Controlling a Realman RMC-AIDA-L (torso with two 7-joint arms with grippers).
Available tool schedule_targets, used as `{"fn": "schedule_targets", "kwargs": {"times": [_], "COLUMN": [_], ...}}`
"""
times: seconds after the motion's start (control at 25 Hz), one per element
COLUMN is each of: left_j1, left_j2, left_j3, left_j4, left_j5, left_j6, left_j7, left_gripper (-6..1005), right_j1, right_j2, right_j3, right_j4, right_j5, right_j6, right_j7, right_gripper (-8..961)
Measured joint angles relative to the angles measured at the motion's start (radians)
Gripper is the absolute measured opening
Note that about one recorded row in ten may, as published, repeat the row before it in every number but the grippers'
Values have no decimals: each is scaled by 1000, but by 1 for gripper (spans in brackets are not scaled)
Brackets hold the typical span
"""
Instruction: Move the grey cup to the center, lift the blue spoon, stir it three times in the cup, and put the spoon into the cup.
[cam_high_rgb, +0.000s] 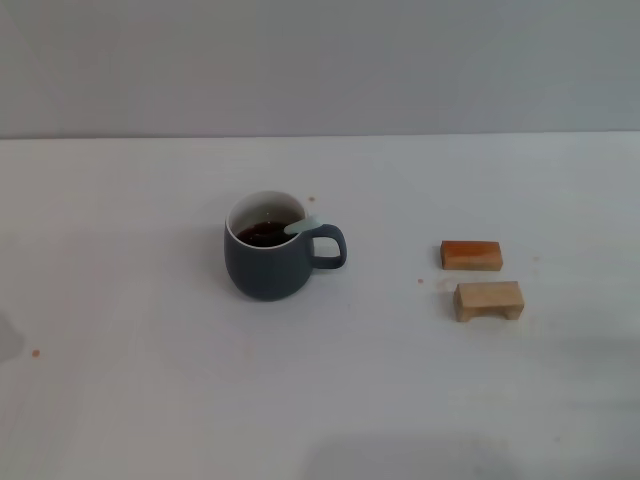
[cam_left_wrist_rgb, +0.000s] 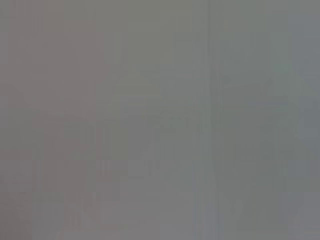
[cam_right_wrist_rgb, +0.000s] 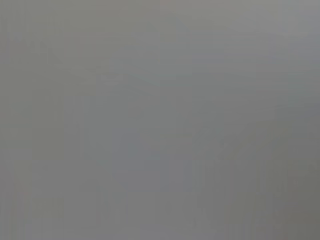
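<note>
The blue spoon (cam_high_rgb: 302, 225) rests in the grey cup (cam_high_rgb: 268, 262), handle toward two o'clock; neither end effector shows, so their state can't be told.

A plain white counter (cam_high_rgb: 150, 400) is seen in the head view, bounded at 12 o'clock by a grey wall. Near the middle, a dark blue-grey matte ceramic mug with a white inside (cam_high_rgb: 268, 262) is stood upright, its loop handle turned toward 3 o'clock. Well apart from it, toward 3 o'clock, an orange-topped small wooden block (cam_high_rgb: 471, 254) is laid, with a pale tan wooden block (cam_high_rgb: 489, 300) placed just beside it at 6 o'clock. Small brown specks are scattered on the surface.
</note>
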Motion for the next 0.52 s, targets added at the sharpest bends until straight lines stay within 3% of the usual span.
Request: {"fn": "schedule_targets", "kwargs": {"times": [0.52], "left_j1": [9], "left_j2": [-1], "left_j3": [1], "left_j4": [1], "left_j5": [0], "left_j6": [0], "left_j7": [-3], "left_gripper": [-2], "right_j1": [3], "right_j2": [0], "right_j3": [-25], "right_j4": [-3], "right_j5": [0], "right_j6": [-11], "right_j7": [-2], "right_gripper": [833]}}
